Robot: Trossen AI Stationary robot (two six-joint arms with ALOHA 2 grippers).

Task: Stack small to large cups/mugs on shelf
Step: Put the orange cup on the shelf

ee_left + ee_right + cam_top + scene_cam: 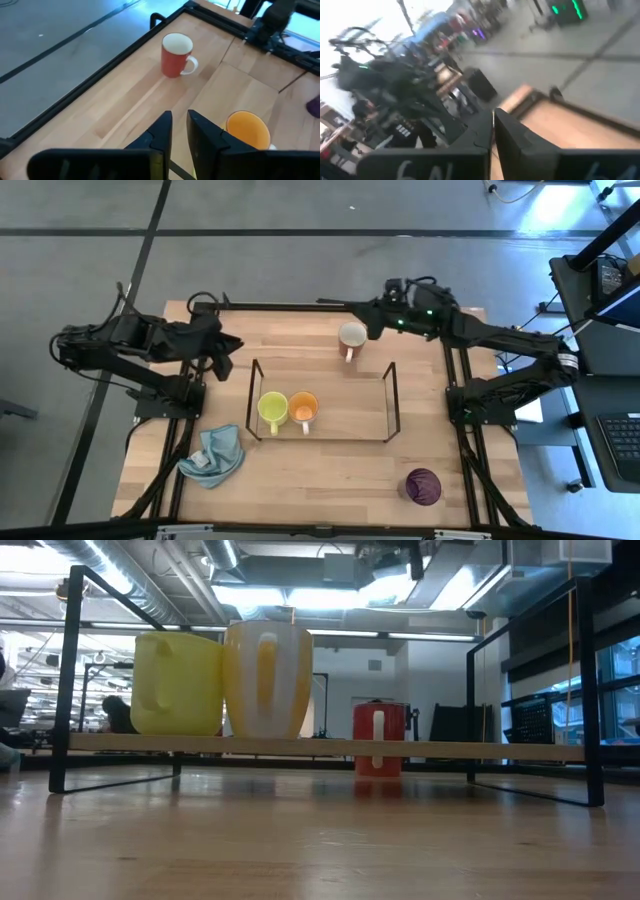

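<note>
A yellow-green mug (272,407) and an orange mug (303,407) stand side by side on the left part of the black wire shelf (392,390), handles toward the near edge. A red mug with a white inside (351,335) stands on the table behind the shelf. The dark purple cup (423,485) stands at the near right. My left gripper (230,348) hovers left of the shelf, its fingers (162,131) a narrow gap apart, with nothing between them. My right gripper (358,310) hangs shut just beyond the red mug (176,54), touching nothing.
A crumpled light blue cloth (214,457) lies at the near left of the table. The black table frame (300,305) runs along the far edge. Bare wood lies in front of the shelf and on the shelf's right half.
</note>
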